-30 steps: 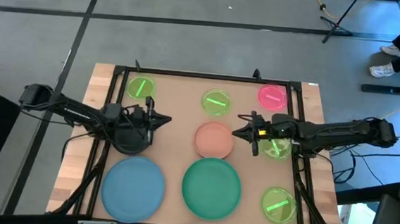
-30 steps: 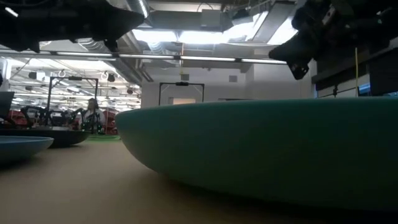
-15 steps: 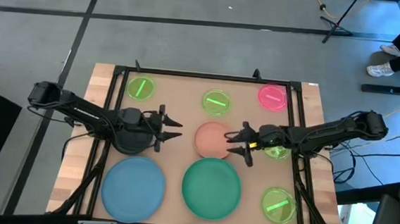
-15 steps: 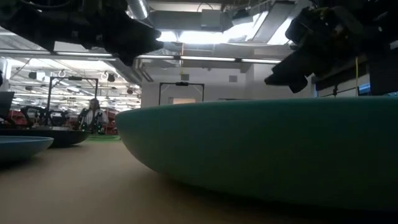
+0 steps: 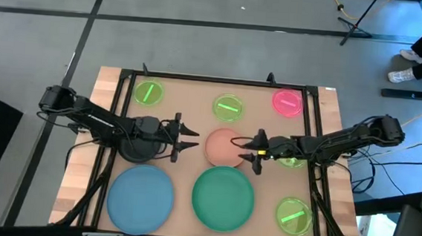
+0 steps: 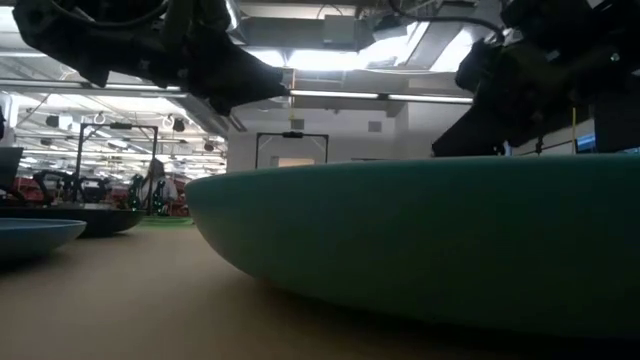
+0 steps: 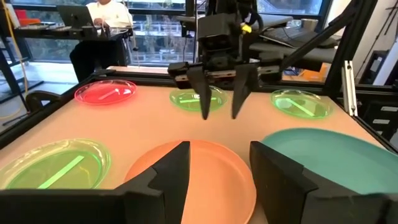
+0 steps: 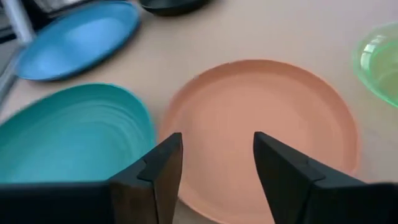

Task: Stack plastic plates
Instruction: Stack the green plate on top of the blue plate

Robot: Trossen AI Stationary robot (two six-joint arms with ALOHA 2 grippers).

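both grippers, left [image 5: 189,139] and right [image 5: 245,150], fingers spread, flank the empty salmon-pink plate [image 5: 224,145].

This is a robotics lab or a large open workshop. Beyond the surface [image 5: 188,127] there is a grey floor [image 5: 202,28] with a tripod stand [image 5: 359,20], a long hall [image 6: 120,160] with ceiling lights [image 6: 330,58], and a person at a desk with a laptop [image 7: 78,14].
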